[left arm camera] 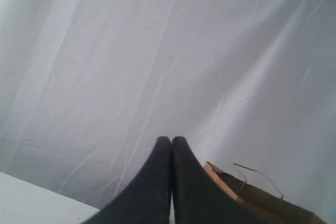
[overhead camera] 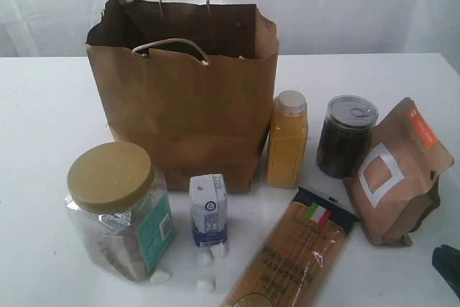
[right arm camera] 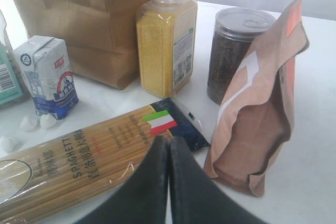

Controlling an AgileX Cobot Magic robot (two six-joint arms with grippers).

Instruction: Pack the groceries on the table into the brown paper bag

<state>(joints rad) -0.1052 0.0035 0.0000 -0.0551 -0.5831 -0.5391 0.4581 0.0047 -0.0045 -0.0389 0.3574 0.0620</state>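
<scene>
The brown paper bag (overhead camera: 188, 88) stands open at the back of the white table (overhead camera: 43, 120). In front of it are a clear tan-lidded jar (overhead camera: 118, 206), a small white-blue carton (overhead camera: 208, 210), a yellow-orange bottle (overhead camera: 287, 140), a dark silver-lidded can (overhead camera: 346, 136), a brown pouch with a white square (overhead camera: 397, 170), a flat-lying spaghetti packet (overhead camera: 295, 253) and small white lumps (overhead camera: 210, 255). My right gripper (right arm camera: 169, 141) is shut and empty, close to the spaghetti packet (right arm camera: 89, 161); only a dark tip of it shows at the exterior view's lower right corner. My left gripper (left arm camera: 171, 141) is shut and empty, with the bag's rim (left arm camera: 252, 195) beside it.
A white curtain (overhead camera: 323, 5) hangs behind the table. In the right wrist view the bottle (right arm camera: 167, 38), can (right arm camera: 236, 51), pouch (right arm camera: 260, 108) and carton (right arm camera: 48, 74) stand close together around the packet.
</scene>
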